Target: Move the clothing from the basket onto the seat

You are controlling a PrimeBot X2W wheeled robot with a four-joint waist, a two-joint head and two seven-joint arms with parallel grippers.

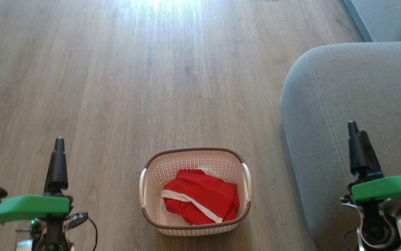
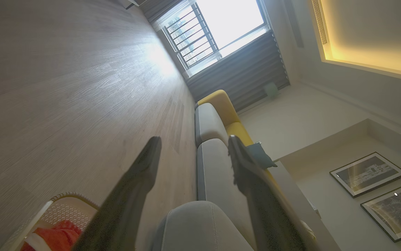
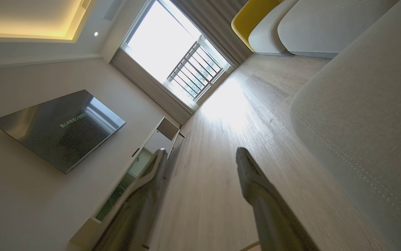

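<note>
The red clothing (image 1: 200, 200) with white stripes lies bunched inside the cream basket (image 1: 151, 164), which stands on the wooden floor low in the head view's middle. The grey seat (image 1: 360, 90) fills the right side, its rounded corner near the basket. My left gripper (image 1: 59, 143) hangs at the lower left, well left of the basket. Over the seat's front part at the lower right is my right gripper (image 1: 357, 129). In the wrist views both grippers (image 2: 193, 146) (image 3: 200, 155) stand open and hold nothing. The basket's corner (image 2: 64, 205) and the clothing (image 2: 55, 237) show at the left wrist view's bottom left.
Wooden floor (image 1: 151, 76) stretches ahead and to the left of the basket. A second grey sofa section (image 1: 388, 17) lies at the far right. The right wrist view shows a wall television (image 3: 61, 127), a low cabinet (image 3: 144, 153) and a bright window (image 3: 172, 48).
</note>
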